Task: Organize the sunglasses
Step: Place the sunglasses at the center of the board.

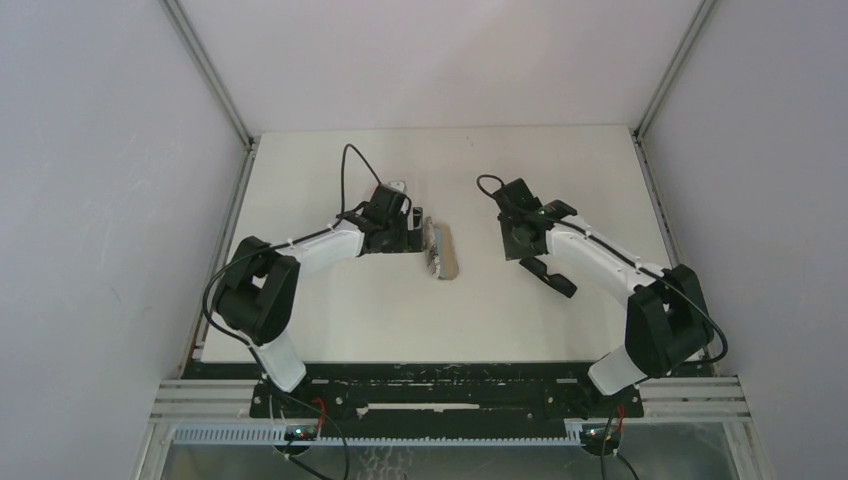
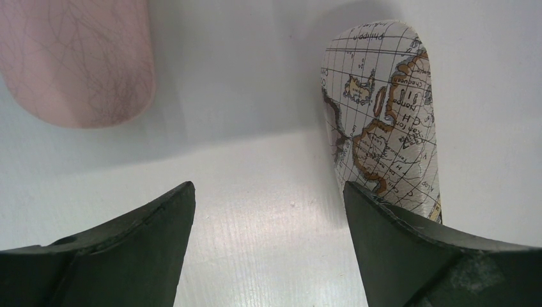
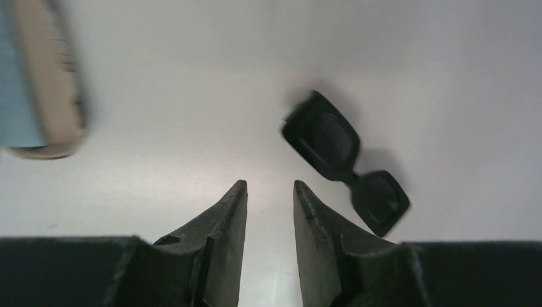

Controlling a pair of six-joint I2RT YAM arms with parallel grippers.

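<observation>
The black-framed sunglasses (image 3: 345, 163) lie flat on the white table, just ahead and to the right of my right gripper (image 3: 270, 192). Its jaws are slightly apart with only bare table between them. In the top view the sunglasses (image 1: 548, 275) lie beside the right gripper (image 1: 524, 252). My left gripper (image 2: 268, 198) is open wide and empty above the table. Its right finger (image 2: 409, 249) is next to a map-patterned case (image 2: 383, 115). In the top view the left gripper (image 1: 412, 234) is just left of that case (image 1: 441, 251).
A pink case (image 2: 83, 57) lies ahead and left of the left gripper. In the right wrist view a case with a beige rim (image 3: 54, 77) holds a light-blue cloth (image 3: 16, 83) at the far left. Grey walls enclose the table (image 1: 330, 320).
</observation>
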